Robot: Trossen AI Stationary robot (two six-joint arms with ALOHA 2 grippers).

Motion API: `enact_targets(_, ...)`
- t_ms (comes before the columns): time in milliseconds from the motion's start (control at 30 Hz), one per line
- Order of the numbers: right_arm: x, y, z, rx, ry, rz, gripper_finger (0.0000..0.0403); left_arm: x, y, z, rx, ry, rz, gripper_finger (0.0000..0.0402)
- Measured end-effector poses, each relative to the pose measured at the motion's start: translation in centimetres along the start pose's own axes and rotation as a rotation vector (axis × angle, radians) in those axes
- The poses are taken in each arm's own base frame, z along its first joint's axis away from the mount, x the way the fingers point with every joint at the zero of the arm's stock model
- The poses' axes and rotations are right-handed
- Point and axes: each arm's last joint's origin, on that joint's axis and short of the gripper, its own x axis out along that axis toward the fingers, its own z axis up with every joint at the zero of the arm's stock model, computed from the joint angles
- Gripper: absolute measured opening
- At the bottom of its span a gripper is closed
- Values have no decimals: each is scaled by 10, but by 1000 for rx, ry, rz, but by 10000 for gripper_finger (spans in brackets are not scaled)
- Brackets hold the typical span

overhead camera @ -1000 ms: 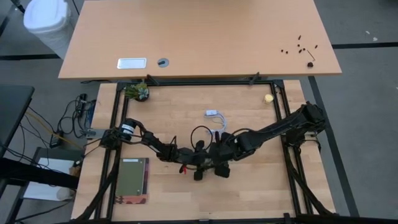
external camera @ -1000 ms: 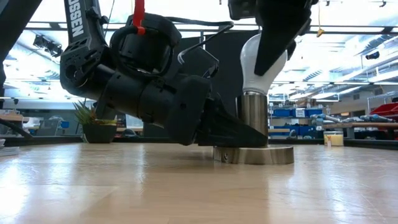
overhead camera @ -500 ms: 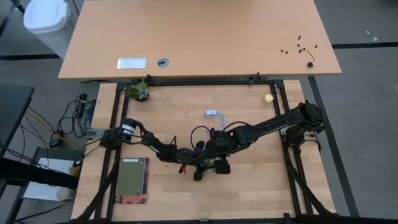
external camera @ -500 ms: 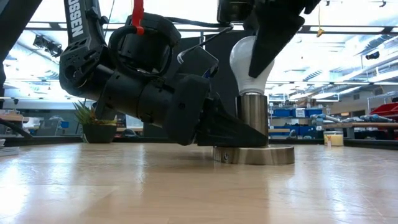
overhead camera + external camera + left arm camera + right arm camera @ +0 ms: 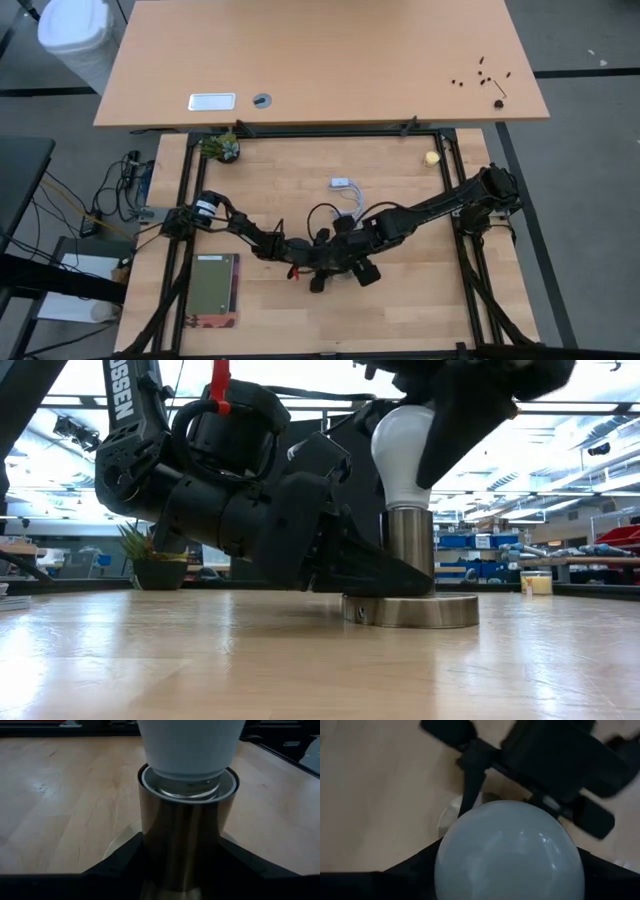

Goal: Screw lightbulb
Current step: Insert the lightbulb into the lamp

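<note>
Right end effector [image 5: 507, 870] clamps the lightbulb [image 5: 403, 445] from above, its base apparently in the socket [image 5: 186, 840].

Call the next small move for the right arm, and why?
Probably keep twisting the bulb down. The right gripper has its fingers on either side of the globe from above, the left gripper braces the socket, and the left wrist view shows the bulb's neck at the socket's rim with grey thread still visible, so it doesn't look fully seated.
</note>
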Motion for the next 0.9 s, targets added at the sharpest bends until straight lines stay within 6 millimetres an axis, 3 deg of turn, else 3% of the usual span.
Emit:
enact_targets(400,1,1,0,-543,-9,7,279,0,-1,0,14,0,-30,200)
enact_targets(700,1,6,6,-558,-54,-5,283,0,-1,1,14,-2,-33,200)
enact_targets(900,1,7,6,-411,-56,-2,306,0,-1,1,14,-2,-33,200)
